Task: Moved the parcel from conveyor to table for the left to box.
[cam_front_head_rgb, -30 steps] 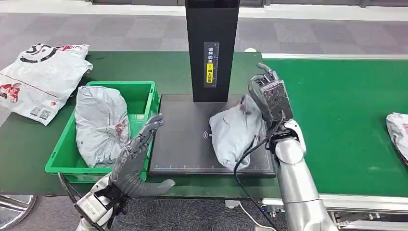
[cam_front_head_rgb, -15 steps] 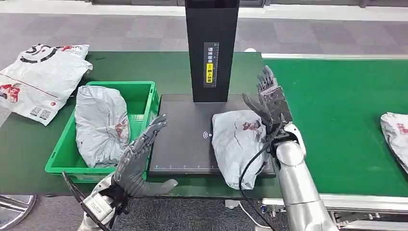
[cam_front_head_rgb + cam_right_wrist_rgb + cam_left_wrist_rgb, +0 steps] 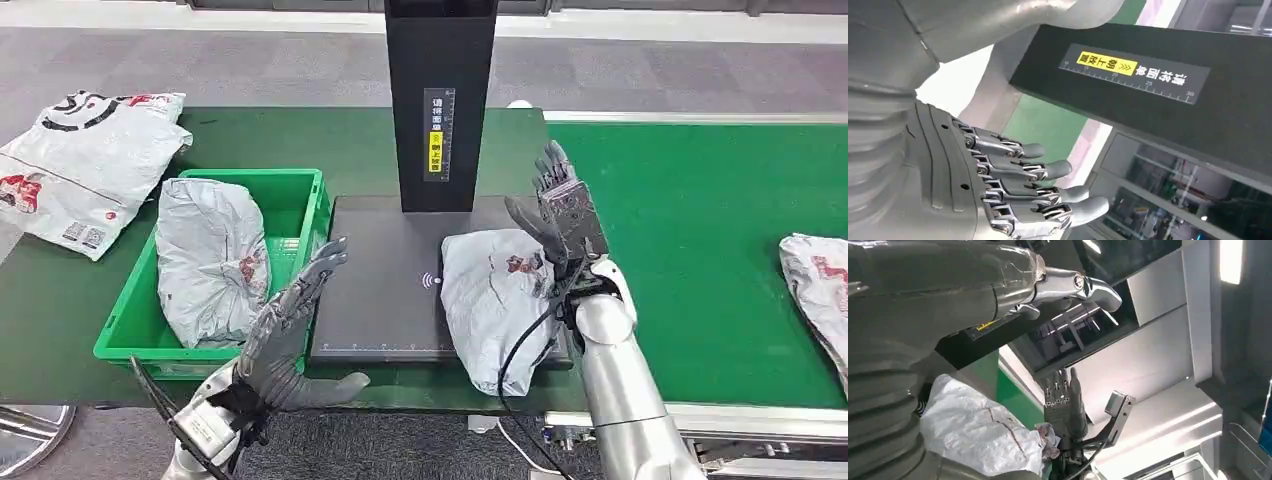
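A grey plastic parcel (image 3: pixel 498 298) with a red print lies on the right part of the black scale platform (image 3: pixel 385 290), its near end hanging over the front edge. My right hand (image 3: pixel 560 212) stands open just beside its far right corner, fingers up, holding nothing. My left hand (image 3: pixel 290 325) hovers open at the platform's left front, palm turned toward the parcel. The left wrist view shows the parcel (image 3: pixel 973 432) and my right hand (image 3: pixel 1064 405) beyond it. In the right wrist view my right hand (image 3: pixel 1003 185) has its fingers spread.
A green crate (image 3: pixel 290 215) left of the platform holds another grey parcel (image 3: pixel 208 258). A white bag (image 3: pixel 85 165) lies at the far left. A black post (image 3: pixel 440 100) rises behind the platform. One more parcel (image 3: pixel 818 285) rides the green conveyor (image 3: pixel 700 230) at the right edge.
My right hand has let go of the parcel, which dropped flat onto the platform. The hand sank slightly and is open. The conveyor parcel has shifted left. My left hand barely moved.
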